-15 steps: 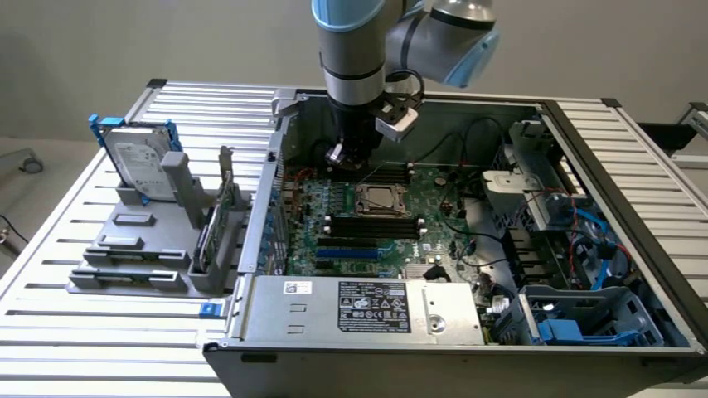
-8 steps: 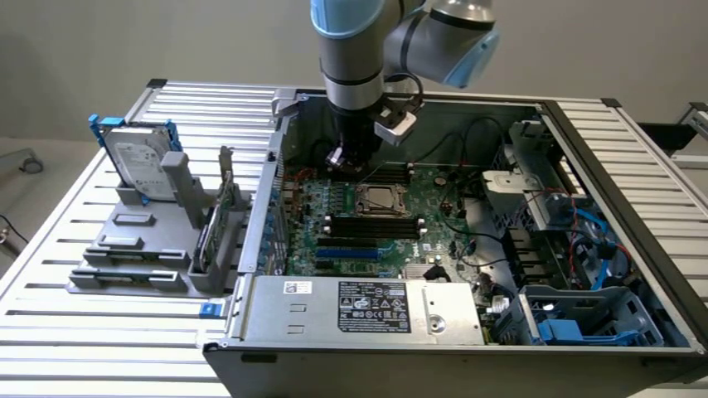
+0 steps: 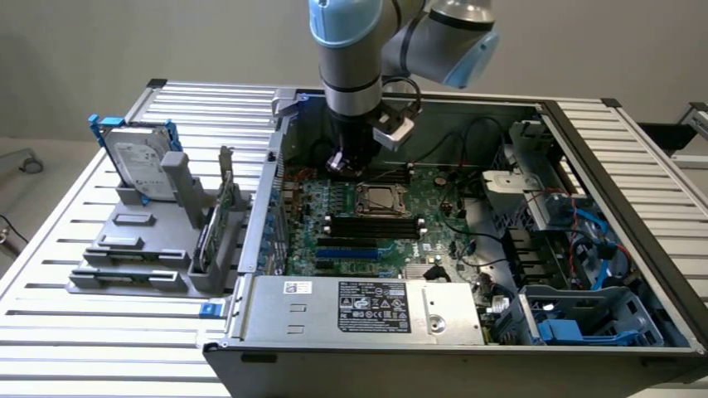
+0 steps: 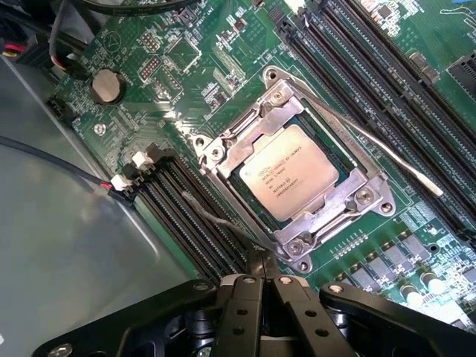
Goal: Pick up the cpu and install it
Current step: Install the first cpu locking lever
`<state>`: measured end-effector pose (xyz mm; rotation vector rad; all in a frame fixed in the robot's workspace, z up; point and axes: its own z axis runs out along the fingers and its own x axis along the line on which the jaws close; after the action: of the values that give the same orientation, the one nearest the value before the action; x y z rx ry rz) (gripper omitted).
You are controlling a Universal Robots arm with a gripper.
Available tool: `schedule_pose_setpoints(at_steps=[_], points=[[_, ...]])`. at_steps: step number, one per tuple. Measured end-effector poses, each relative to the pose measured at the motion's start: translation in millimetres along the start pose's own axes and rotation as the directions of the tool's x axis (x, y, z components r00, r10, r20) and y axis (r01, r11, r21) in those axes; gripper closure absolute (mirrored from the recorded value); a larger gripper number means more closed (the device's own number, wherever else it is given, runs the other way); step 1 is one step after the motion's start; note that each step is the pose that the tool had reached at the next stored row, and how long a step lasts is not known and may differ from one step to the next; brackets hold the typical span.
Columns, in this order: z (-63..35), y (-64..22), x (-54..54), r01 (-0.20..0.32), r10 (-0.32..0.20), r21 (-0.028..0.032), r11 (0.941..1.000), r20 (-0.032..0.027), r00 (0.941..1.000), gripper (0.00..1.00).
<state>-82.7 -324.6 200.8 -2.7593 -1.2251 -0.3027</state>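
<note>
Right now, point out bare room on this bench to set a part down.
Bare table slats lie between the grey rack and the near edge, on the exterior view's left of the case. Inside the case it is crowded: motherboard, cables, and the gripper over the board.

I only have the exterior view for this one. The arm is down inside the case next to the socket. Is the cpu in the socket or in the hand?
Observer: In the wrist view the cpu lies flat inside the socket, with its printed silver top facing up.
Operator: And the hand?
Observer: The hand is shut, with its tips close to one corner of the socket.
Operator: Anything around the socket?
Observer: A thin metal lever lies along one side of it, and its tip reaches past the corner.
</note>
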Motion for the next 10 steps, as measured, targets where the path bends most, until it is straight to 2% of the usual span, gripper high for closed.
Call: schedule_pose_setpoints(at_steps=[7,10], points=[[6.7,-1.5,0.3,0.002,-0.002,-0.0186,0.9998,0.0112,0.9999,0.89],[8.2,-2.2,0.7,0.003,-0.003,-0.0226,0.9997,0.0136,0.9999,0.89]])
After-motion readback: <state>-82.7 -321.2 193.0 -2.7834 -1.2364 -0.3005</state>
